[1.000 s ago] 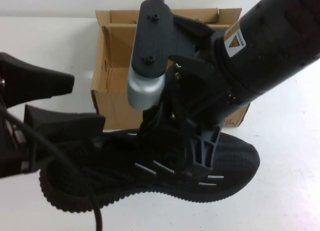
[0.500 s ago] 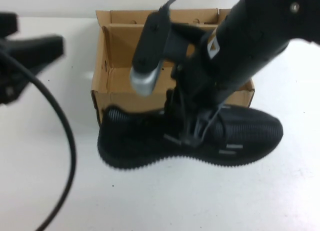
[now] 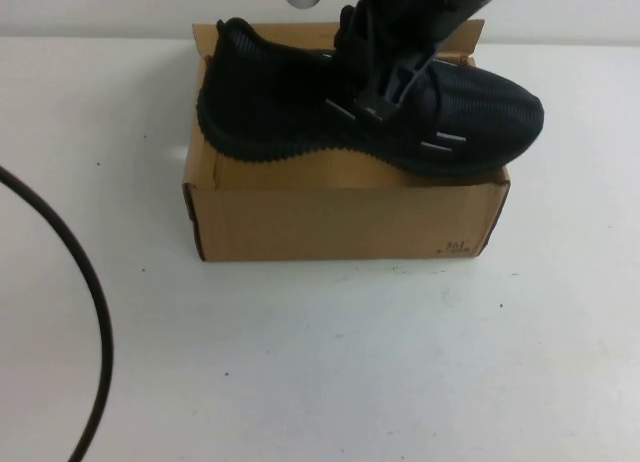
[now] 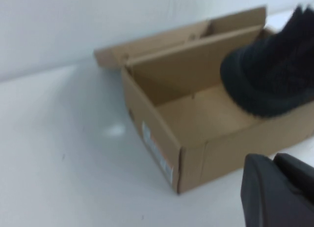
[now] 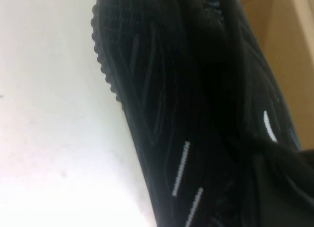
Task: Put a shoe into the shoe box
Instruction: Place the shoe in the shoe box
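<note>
Overhead, from the high view, the shoe (image 3: 370,112) is being held over the open shoe box (image 3: 345,222), its ridged sole hanging above the box's near wall and its toe pointing toward the box's right end. The right pincer (image 3: 385,92) is being kept clamped on the shoe at its laces, with the arm rising out of the top of the picture. The box is being carried by the white worktop (image 3: 350,362), and a black cable (image 3: 85,282) is being looped across the worktop to the left of the box. The left pincer is not being shown in this view.

From the left wrist view, the box (image 4: 196,124) is being seen from one corner, with its bare cardboard floor showing and a flap folded out at its far side. The shoe's rounded end (image 4: 267,79) is being held over the box's interior, above the floor and not touching it. The left pincer (image 4: 277,192) is being kept apart from the box, over the worktop (image 4: 73,173), with its fingers pressed together on nothing.

From the right wrist view, the shoe (image 5: 196,119) is being shown close up, its side dashes and ridged sole edge visible, with the box's brown cardboard (image 5: 289,55) beside it.
</note>
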Tool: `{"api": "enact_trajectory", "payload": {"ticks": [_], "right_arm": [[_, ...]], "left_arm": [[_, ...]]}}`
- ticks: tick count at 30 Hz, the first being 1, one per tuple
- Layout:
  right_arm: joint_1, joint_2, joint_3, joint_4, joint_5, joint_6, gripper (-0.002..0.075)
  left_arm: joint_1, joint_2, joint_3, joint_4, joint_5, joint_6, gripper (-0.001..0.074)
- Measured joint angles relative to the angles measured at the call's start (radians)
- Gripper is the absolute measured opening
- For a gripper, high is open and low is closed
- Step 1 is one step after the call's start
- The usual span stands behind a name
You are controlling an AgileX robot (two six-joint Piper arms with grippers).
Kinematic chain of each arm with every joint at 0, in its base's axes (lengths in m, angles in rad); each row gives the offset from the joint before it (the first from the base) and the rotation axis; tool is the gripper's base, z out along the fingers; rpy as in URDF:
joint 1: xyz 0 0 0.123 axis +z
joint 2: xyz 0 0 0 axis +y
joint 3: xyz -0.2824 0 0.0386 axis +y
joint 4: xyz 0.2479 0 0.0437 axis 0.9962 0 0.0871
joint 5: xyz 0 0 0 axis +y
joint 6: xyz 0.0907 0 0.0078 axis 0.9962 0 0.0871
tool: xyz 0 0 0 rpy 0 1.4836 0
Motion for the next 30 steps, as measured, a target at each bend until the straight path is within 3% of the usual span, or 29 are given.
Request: {"api": "enact_trajectory", "payload": {"ticks": [10,23,30], "right_arm": [[-0.029,0.242,-0.183,-0.113,-0.082,-0.042,0.0024],[-0.107,0.397,-0.198,-0.110,-0.398,-0.042,0.0024],[-0.119,0.424,-0.200,-0.064,-0.448,-0.066,0.0024]], "left_arm": [[0.000,0.000,0.000,0.107,0.118,-0.102,-0.0001],[0.000,0.000,0.000,0.109,0.155,-0.109,-0.0001],[0.000,0.000,0.000,0.110,0.144,-0.113,-0.0001]]}}
